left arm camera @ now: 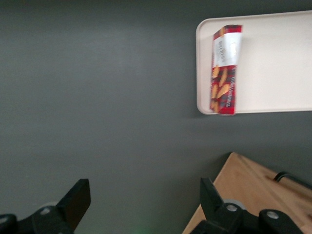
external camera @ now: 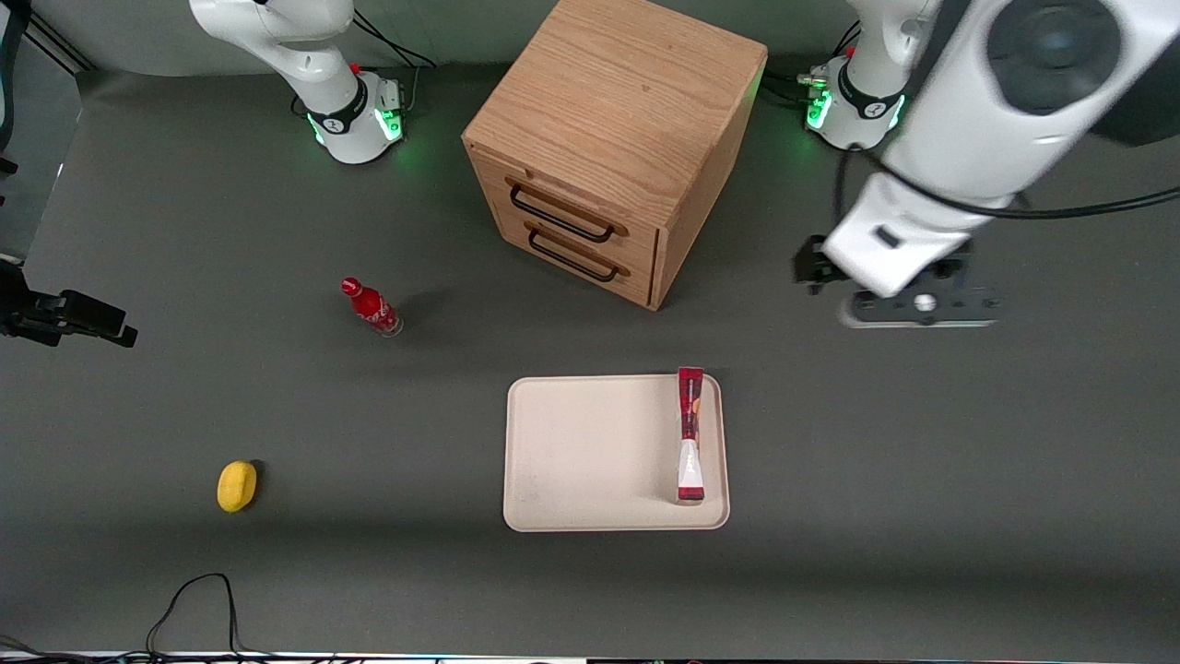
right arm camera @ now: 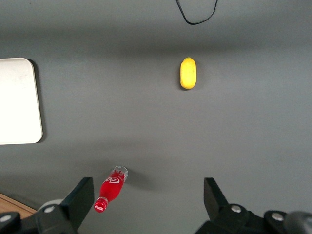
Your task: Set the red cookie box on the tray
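The red cookie box [external camera: 690, 433] stands on its narrow edge on the cream tray [external camera: 590, 452], along the tray's side nearest the working arm's end. In the left wrist view, the box [left arm camera: 225, 68] shows its red, orange and white edge on the tray [left arm camera: 273, 73]. My left gripper [external camera: 908, 309] hangs high over bare table, well apart from the box, farther from the front camera than the tray and toward the working arm's end. In the wrist view, the gripper [left arm camera: 144, 195] is open with only grey table between its fingers.
A wooden two-drawer cabinet [external camera: 613, 148] stands farther from the front camera than the tray, its corner [left arm camera: 253, 195] close to the gripper. A small red bottle [external camera: 371, 307] and a yellow lemon [external camera: 237, 485] lie toward the parked arm's end. A black cable [external camera: 198, 599] loops near the front edge.
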{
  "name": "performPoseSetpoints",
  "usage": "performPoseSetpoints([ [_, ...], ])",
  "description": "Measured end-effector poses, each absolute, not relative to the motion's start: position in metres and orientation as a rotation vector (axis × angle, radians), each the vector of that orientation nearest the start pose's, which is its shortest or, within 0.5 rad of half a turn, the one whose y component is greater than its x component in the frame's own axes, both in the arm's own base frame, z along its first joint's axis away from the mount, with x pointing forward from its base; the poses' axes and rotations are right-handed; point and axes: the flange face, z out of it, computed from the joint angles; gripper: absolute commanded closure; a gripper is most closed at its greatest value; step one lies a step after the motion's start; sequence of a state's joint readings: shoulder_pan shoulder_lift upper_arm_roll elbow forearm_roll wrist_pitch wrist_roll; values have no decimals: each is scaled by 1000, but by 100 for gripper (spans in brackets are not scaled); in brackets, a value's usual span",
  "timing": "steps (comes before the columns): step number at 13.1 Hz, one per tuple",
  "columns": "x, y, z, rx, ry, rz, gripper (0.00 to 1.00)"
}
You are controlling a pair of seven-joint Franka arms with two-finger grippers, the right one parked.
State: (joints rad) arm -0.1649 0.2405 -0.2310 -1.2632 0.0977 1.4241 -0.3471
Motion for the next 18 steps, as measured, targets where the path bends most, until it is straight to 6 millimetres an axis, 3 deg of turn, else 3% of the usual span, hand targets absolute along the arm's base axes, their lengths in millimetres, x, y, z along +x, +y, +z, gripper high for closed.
performPoseSetpoints([
  [4,559,-120,627,-3052,137,118,0],
  [7,557,-62,619,-3057,119,117,0],
  [9,559,-46,606,-3060,97,91,0],
  [13,553,-36,583,-3054,71,52,0],
  [15,553,-24,582,-3069,45,46,0],
  [18,553,9,582,-3104,4,40,0],
])
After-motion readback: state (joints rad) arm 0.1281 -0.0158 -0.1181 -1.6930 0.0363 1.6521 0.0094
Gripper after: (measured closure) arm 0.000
